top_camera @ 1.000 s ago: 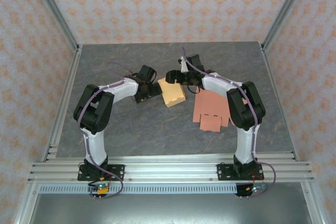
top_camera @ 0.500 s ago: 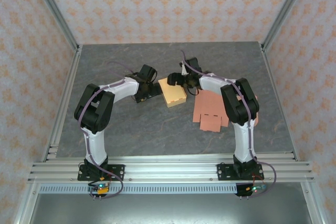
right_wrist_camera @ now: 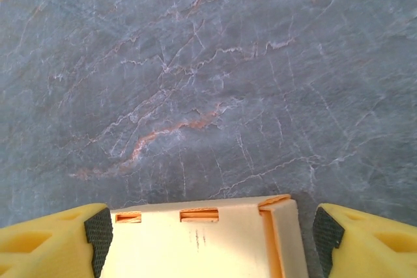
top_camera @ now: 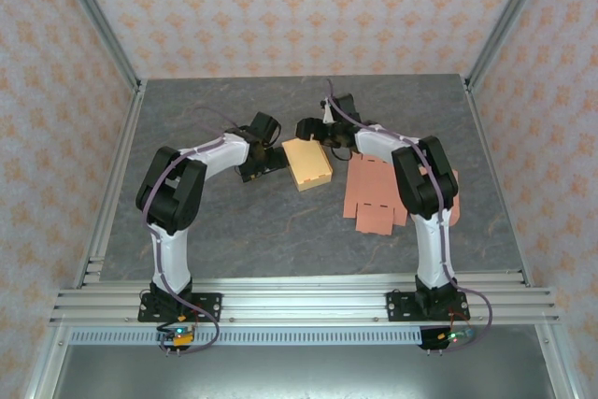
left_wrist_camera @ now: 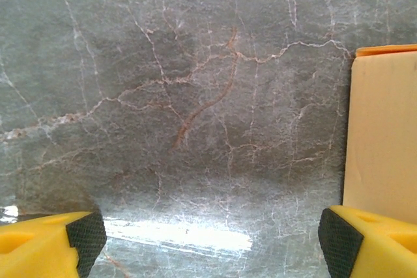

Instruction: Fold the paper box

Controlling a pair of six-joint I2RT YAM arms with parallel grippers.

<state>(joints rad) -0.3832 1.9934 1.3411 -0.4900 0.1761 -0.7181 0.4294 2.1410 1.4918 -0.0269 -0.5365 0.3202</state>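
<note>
From above, the tan box (top_camera: 309, 163) lies closed near the middle of the frame on the grey table (top_camera: 234, 221), with its long side running from upper left to lower right. A flat pink sheet (top_camera: 374, 195) lies just right of it, partly under the right arm. The left gripper (top_camera: 274, 162) sits at the box's left edge and the right gripper (top_camera: 316, 137) at its upper end. At this size I cannot tell whether either one touches the box.

In the left wrist view, the left gripper (left_wrist_camera: 212, 239) is spread wide. Its yellow fingers (left_wrist_camera: 39, 245) sit in the two lower corners, black pads (left_wrist_camera: 86, 236) facing inward, with bare table (left_wrist_camera: 195, 96) between them. The box (left_wrist_camera: 381, 128) runs down the right edge of the frame, showing an orange rim at its top. Its lower end meets the right finger, though I cannot tell whether they are in contact.

In the right wrist view, the right gripper (right_wrist_camera: 212, 236) is also spread. The box (right_wrist_camera: 202, 245) lies between its fingers (right_wrist_camera: 365, 242) at the bottom centre, with two small slots along its upper edge and a raised flap at the right corner. The left pad (right_wrist_camera: 99, 232) is just beside the box, while a strip of table (right_wrist_camera: 195, 63) separates the box from the right pad. Nothing is pinched.
</note>
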